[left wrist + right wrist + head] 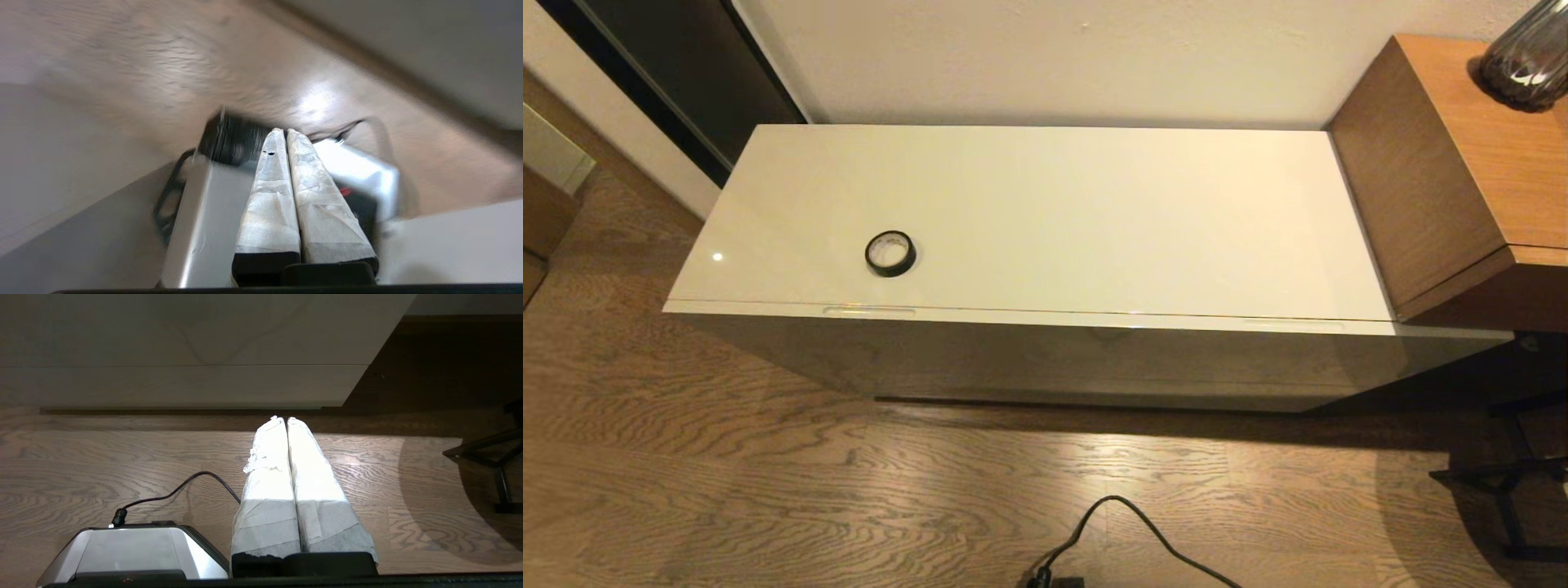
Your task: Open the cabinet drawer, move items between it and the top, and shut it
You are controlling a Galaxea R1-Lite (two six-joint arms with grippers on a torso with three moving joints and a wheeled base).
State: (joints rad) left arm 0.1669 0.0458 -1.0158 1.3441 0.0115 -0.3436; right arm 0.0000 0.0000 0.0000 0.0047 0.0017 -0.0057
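Observation:
The black tape roll lies flat on the cabinet top, toward its front left. The wide cream drawer below is closed, with handle slots at the left and right of its upper edge. The slippers are out of view. Neither arm shows in the head view. My left gripper is shut with nothing in it, low over my base and the wooden floor. My right gripper is also shut and empty, pointing over the floor toward the cabinet front.
A taller brown wooden unit with a dark vase adjoins the cabinet's right end. A black cable runs across the floor in front. A black stand leg sits at the right. The wall runs behind the cabinet.

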